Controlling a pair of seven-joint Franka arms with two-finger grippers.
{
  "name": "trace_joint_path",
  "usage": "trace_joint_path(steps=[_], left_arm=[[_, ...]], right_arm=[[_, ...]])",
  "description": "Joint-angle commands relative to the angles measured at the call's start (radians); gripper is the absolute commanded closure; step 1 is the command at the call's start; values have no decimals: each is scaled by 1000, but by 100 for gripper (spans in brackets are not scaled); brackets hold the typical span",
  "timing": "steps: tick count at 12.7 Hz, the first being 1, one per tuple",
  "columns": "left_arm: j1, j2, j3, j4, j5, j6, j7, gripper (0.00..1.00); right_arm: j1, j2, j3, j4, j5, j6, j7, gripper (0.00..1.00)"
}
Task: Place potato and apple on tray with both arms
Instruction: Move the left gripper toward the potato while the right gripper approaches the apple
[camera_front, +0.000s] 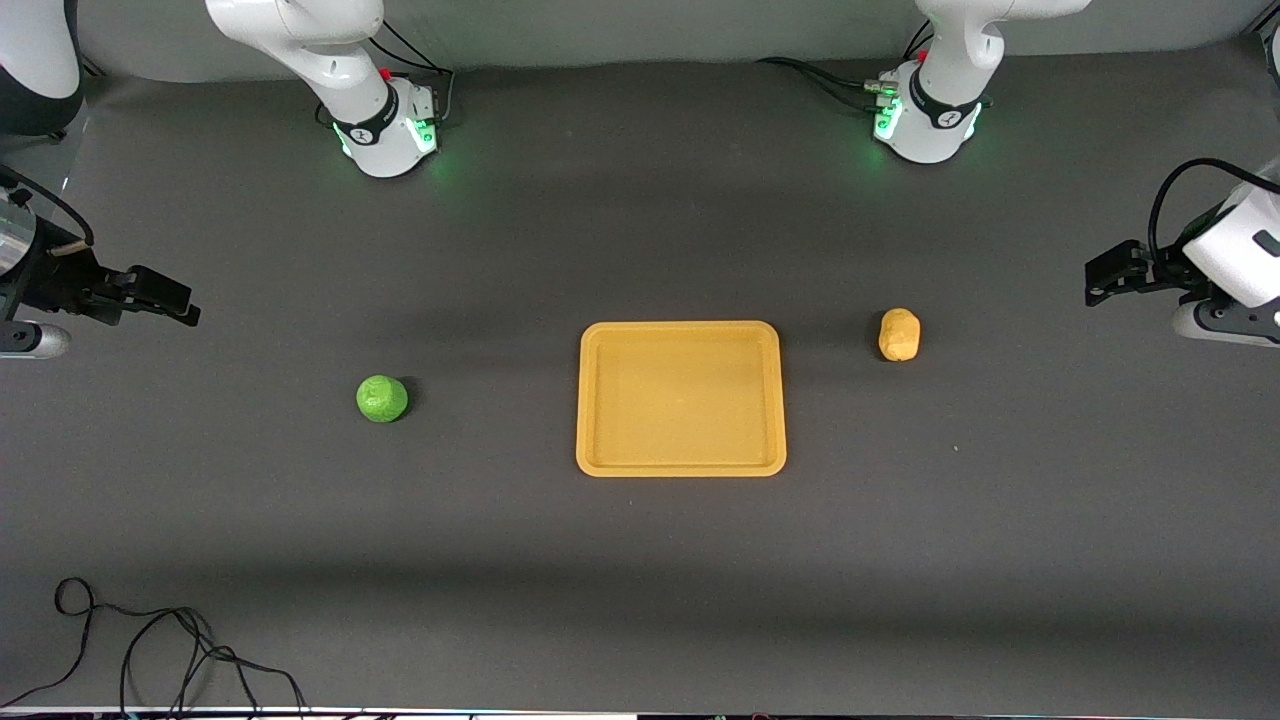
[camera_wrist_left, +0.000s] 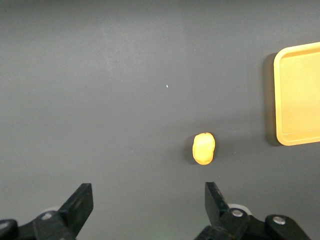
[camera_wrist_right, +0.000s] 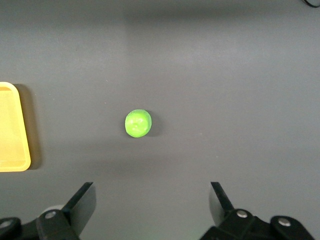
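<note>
The yellow-orange tray (camera_front: 588, 400) lies flat in the middle of the table and holds nothing. The green apple (camera_front: 382, 398) sits on the table toward the right arm's end, apart from the tray. The potato (camera_front: 899, 334) sits toward the left arm's end, a little farther from the front camera. My left gripper (camera_front: 1102, 283) is open and empty over the table's end past the potato. My right gripper (camera_front: 180, 303) is open and empty over the table's end past the apple. The left wrist view shows the potato (camera_wrist_left: 204, 148) and the tray (camera_wrist_left: 278, 100). The right wrist view shows the apple (camera_wrist_right: 138, 123) and the tray (camera_wrist_right: 15, 150).
Both arm bases (camera_front: 392, 130) (camera_front: 925, 125) stand at the table edge farthest from the front camera, with green lights on. A loose black cable (camera_front: 150, 650) lies at the near edge toward the right arm's end.
</note>
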Motion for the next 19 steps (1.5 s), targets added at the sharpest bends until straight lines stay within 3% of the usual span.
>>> trace_joint_path(steps=[1, 11, 13, 19], left_arm=[[0, -7, 0, -6, 12, -6, -4, 1], [2, -4, 0, -14, 9, -9, -6, 1], [2, -5, 0, -61, 0, 13, -6, 1], [-35, 31, -9, -294, -34, 250, -14, 1]], right_arm=[[2, -1, -4, 13, -12, -36, -21, 0], [2, 4, -6, 7, -12, -19, -27, 0], [1, 2, -9, 5, -9, -12, -108, 0], [7, -7, -7, -31, -3, 23, -101, 0]])
